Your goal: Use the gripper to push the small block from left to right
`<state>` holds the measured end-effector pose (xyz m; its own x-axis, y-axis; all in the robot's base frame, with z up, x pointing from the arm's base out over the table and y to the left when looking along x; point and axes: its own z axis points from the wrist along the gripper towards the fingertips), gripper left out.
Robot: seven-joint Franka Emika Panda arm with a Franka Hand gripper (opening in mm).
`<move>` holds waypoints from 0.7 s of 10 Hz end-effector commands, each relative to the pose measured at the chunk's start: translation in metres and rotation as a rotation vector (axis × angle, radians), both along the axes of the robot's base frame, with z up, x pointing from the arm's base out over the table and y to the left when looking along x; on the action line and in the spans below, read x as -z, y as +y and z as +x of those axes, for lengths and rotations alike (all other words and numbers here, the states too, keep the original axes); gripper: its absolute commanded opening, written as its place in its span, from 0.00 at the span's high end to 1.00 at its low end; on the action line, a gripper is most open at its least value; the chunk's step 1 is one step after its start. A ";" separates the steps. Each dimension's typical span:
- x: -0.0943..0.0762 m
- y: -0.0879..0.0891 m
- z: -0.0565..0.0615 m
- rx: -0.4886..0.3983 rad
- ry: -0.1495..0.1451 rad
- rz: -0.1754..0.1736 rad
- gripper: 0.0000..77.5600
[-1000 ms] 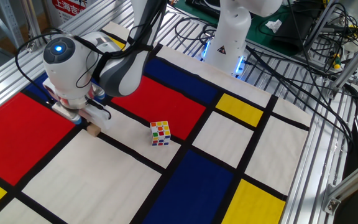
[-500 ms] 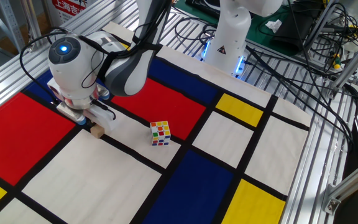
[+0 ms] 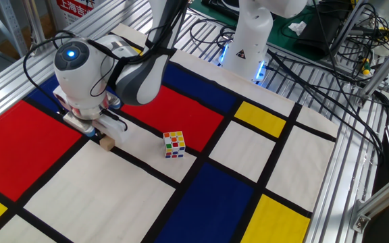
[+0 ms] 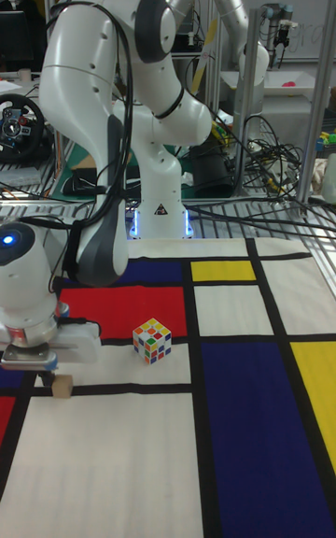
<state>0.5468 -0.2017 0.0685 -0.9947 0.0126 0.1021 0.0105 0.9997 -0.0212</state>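
Fixed view: the gripper (image 3: 100, 133) sits low on the mat, its fingers buried under the white wrist, so released or clenched, I cannot tell. No readable writing nearby. The small block (image 3: 107, 142) lies just beside its tip, on the black line; the puzzle cube (image 3: 174, 144) stands well beyond it.

Small block (image 3: 107, 142) on the mat (image 3: 134, 196), puzzle cube (image 3: 174, 144) to its right.
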 end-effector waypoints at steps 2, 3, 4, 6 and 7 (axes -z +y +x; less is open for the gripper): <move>-0.002 0.010 0.004 -0.005 -0.006 0.005 1.00; -0.002 0.011 0.003 -0.005 -0.006 0.005 1.00; -0.001 0.014 0.003 -0.004 -0.006 0.005 1.00; 0.000 0.019 0.001 0.002 -0.007 0.004 1.00; 0.000 0.021 0.000 0.003 -0.006 0.006 1.00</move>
